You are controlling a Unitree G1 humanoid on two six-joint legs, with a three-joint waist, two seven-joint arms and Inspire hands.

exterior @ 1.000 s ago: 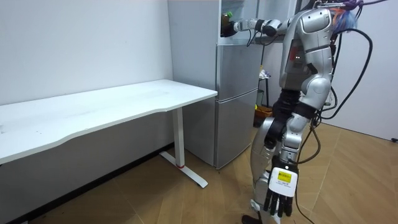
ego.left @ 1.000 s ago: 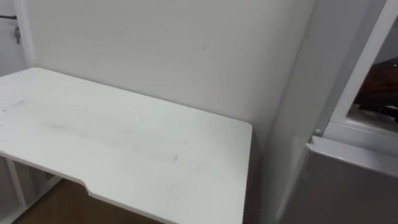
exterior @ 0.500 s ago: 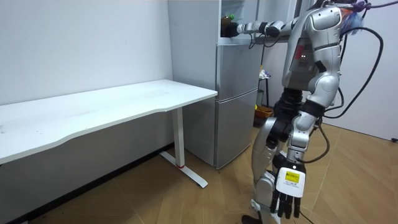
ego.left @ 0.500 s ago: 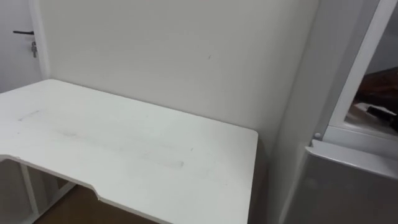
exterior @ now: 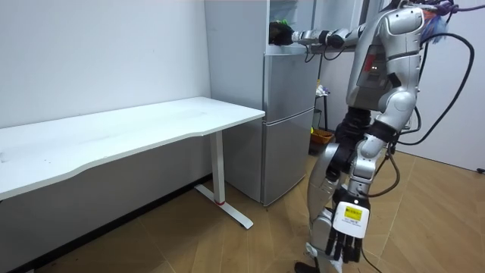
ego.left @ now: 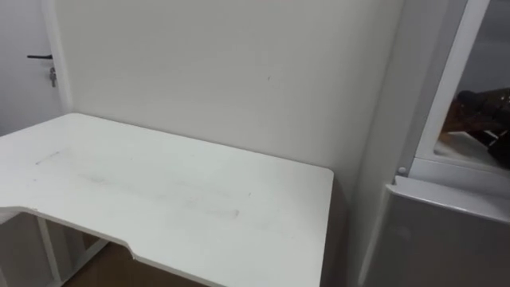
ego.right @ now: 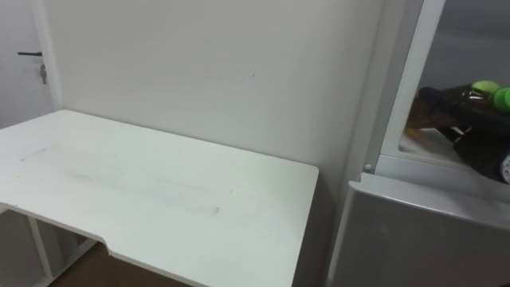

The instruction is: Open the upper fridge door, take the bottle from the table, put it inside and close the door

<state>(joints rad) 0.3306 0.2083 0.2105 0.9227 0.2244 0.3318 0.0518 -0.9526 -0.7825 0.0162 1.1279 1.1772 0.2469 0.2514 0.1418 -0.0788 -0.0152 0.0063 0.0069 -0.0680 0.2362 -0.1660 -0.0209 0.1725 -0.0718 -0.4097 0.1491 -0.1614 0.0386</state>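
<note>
I stand in front of the grey fridge [exterior: 288,114], whose upper compartment [ego.right: 446,48] is open. My right arm reaches level into it. My dark right hand [ego.right: 476,145] [exterior: 281,32] is inside, just above the shelf, and is open beside a dark bottle [ego.right: 443,102] with a green cap [ego.right: 500,96]. The bottle lies tilted, close over the shelf. The same hand shows as a dark shape at the right edge in the left eye view [ego.left: 488,112]. My left hand [exterior: 345,236] hangs by my leg with relaxed fingers and holds nothing.
A long white desk [ego.left: 159,183] [exterior: 129,129] stands against the pale wall left of the fridge. The fridge's lower door [ego.right: 422,239] is closed. A door with a dark handle [ego.left: 40,57] is at the far left. Wooden floor lies around me.
My right hand has stayed about as deep in the upper compartment. The eye views have shifted, bringing more of the compartment and my hand into sight. My left arm has swung slightly.
</note>
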